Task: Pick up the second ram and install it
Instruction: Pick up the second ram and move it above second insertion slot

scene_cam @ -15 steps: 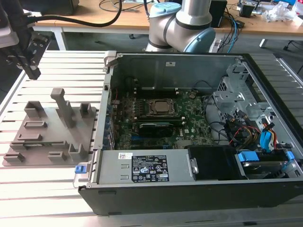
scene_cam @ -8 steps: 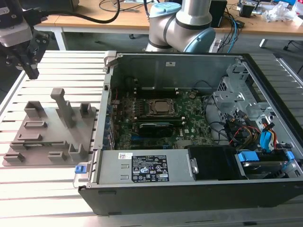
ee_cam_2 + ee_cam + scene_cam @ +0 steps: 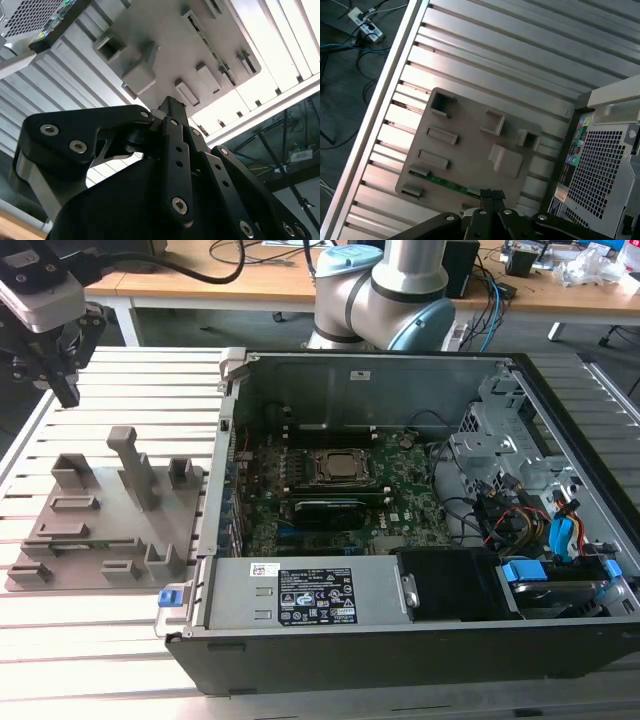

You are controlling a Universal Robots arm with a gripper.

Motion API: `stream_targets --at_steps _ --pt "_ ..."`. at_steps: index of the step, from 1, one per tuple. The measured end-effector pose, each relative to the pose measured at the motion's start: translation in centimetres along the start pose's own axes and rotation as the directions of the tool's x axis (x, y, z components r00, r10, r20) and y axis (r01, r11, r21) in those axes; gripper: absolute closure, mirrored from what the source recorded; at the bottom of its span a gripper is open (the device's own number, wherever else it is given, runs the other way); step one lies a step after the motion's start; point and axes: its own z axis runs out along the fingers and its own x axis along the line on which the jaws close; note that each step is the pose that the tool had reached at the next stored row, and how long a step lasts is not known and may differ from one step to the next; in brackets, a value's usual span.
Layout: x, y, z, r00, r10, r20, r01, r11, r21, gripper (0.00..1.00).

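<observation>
We have the gripper point(image 3: 66, 390) up high on the exterior view's left, hanging over the slatted metal desk point(image 3: 100, 640) just past the far corner of the grey fixture tray point(image 3: 100, 490). In both wrist views the fingers point(image 3: 486, 196) look pressed together with nothing between them: closed and empty.

We spot the second ram point(image 3: 80, 538) sitting in the tray, a thin stick with a green edge, standing on its long edge in a long slot along the tray's near side in the exterior view. In the first wrist view the same stick point(image 3: 442, 183) runs along one edge of the tray point(image 3: 470, 145), and the gripper point(image 3: 490, 194) lines up just past one end of it, though the exterior view shows it well above and apart from it.

On the exterior view's right, beside the tray, the open computer case point(image 3: 400, 660) rests on the desk. Inside it we see the green motherboard point(image 3: 400, 510), the square CPU socket point(image 3: 340, 468) near its middle, and a broader black card point(image 3: 325, 510) just in front of the socket. Behind the case stands the arm's grey and blue body point(image 3: 400, 290)
</observation>
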Motion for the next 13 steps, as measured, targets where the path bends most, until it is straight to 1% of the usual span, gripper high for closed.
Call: stream_targets --at_steps 1,3,4,7,9,11,13 --pt "0.00 0.00 0.00 0.9996 -0.028 -0.0012 0.028 0.9996 -0.0007 0.89" --pt "0.00 0.00 0.00 0.9985 -0.055 -0.0024 0.055 0.9985 -0.0014 0.89" --pt "0.00 0.00 0.00 0.9962 -0.087 -0.0038 0.087 0.9962 -0.0023 0.89" --pt "0.00 0.00 0.00 0.9898 -0.142 -0.0061 0.142 0.9898 -0.0039 0.89" --pt "0.00 0.00 0.00 0.9842 -0.177 -0.0076 0.177 0.9842 -0.0050 0.89" --pt "0.00 0.00 0.00 0.9775 -0.211 -0.0089 0.211 0.9776 -0.0061 0.89" --pt "0.00 0.00 0.00 0.9666 -0.256 -0.0107 0.256 0.9666 -0.0077 0.89"
